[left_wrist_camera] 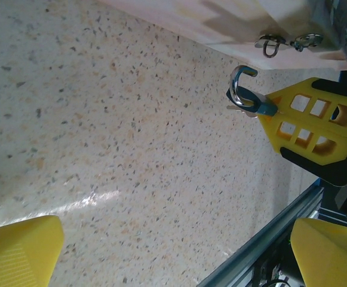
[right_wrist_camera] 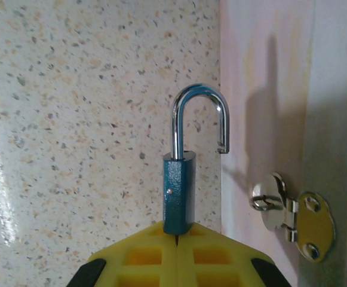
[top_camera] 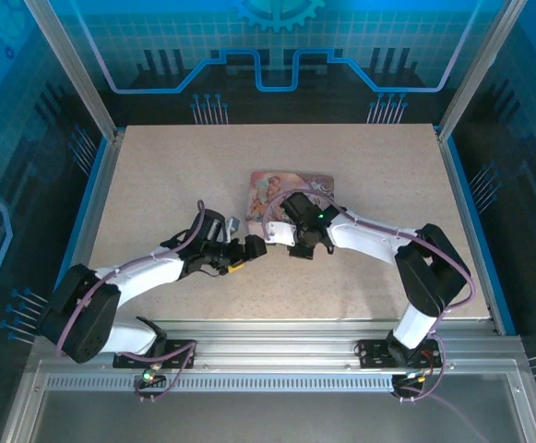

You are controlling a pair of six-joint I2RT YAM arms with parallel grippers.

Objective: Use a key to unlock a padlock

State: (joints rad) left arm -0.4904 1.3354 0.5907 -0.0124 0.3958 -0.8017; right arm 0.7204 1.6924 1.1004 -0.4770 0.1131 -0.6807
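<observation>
— Where's the padlock (right_wrist_camera: 179, 191)?
— Centre of my right wrist view, upright, its blue body clamped between the yellow fingertips of the right pincer (right_wrist_camera: 176, 254). It's small, rigid metal and probably light. The chrome hoop (right_wrist_camera: 198, 95) looks slick, one end hanging free, so I'd grip the painted flat sides.
— And the left pincer (left_wrist_camera: 176, 251)?
— Spread wide, holding nothing, over the speckled surface (right_wrist_camera: 71, 119). The pink box (right_wrist_camera: 269, 72) with its shiny latch (right_wrist_camera: 281, 206) stands at the right edge.
</observation>
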